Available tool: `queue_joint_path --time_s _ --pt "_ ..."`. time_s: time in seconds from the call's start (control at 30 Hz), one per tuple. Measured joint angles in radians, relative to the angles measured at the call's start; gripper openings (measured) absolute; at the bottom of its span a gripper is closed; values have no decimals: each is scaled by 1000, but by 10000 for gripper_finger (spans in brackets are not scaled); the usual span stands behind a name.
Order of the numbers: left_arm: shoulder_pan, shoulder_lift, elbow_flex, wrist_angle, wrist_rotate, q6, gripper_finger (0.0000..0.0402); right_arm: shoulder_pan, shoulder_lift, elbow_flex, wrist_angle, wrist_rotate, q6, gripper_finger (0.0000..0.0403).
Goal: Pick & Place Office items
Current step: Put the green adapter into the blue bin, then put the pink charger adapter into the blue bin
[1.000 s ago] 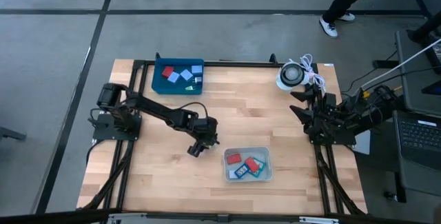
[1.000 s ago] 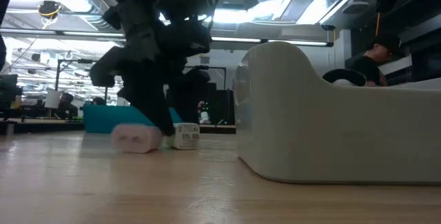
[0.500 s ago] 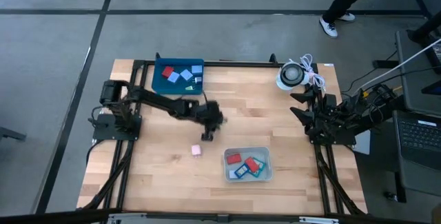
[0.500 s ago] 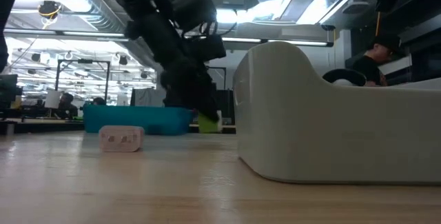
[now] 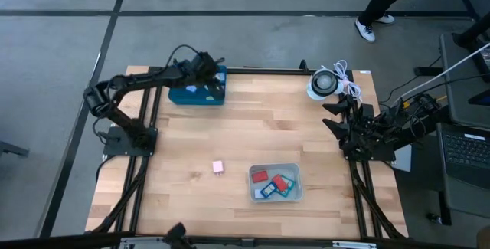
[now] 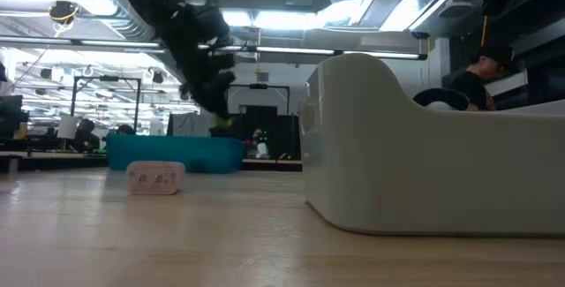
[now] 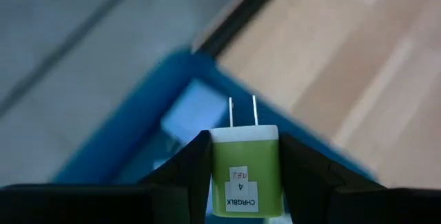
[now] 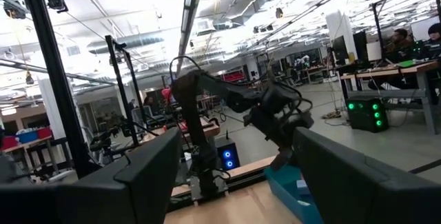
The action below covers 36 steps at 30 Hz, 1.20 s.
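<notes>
My left gripper (image 5: 208, 67) hangs above the dark blue tray (image 5: 197, 93) at the table's far left, shut on a green plug-shaped block (image 7: 244, 169) with two metal prongs and a white label. The block also shows in the low view as a green block (image 6: 221, 122) above the tray (image 6: 177, 153). A pink block (image 5: 218, 168) lies flat on the wood near the table's middle. Several red and blue blocks lie in a clear tray (image 5: 276, 195) near the front. My right gripper (image 8: 241, 182) waits open at the table's right side. My left gripper pinches the green block by its two opposite side faces (image 7: 215, 165), one finger on each. The prong end points forward past the fingertips and the labelled face is toward the wrist camera. The block is lifted clear, above the blue tray.
A white coiled cable (image 5: 325, 83) sits at the far right corner. The clear tray's wall (image 6: 424, 146) fills the right of the low view. Bare wood lies between the two trays. A person's legs (image 5: 383, 4) show beyond the far edge.
My left gripper has taken the green block up from beside the pink block and carried it up and toward the table's far left, to above the blue tray. The pink block has stayed on the table.
</notes>
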Motion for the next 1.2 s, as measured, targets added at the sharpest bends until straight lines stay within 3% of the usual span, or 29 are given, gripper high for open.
queue_joint_path --time_s 0.13,0.23,0.47,0.57,0.73,0.87,1.0,1.1,1.2 --pt "70 3 -49 2 158 -5 132 0 0 0 5 1 -4 286" --pt "77 13 -77 17 176 6 135 0 0 0 5 27 -4 286" --pt "129 16 -79 84 131 42 262 0 0 0 1 37 -8 286" --pt "152 16 -79 67 177 47 288 0 0 0 0 52 -8 286" --pt "157 -3 -79 -19 413 85 285 0 0 0 -4 52 0 286" --pt "106 -52 -79 -240 485 107 269 3 0 0 -4 44 8 286" --pt "17 -179 -95 -364 558 39 256 17 0 0 -3 44 8 286" --pt "-102 -319 -136 -408 545 -48 254 22 0 0 -3 54 8 286" --pt "-275 -441 -191 -460 468 -178 253 23 0 0 -3 65 8 286"
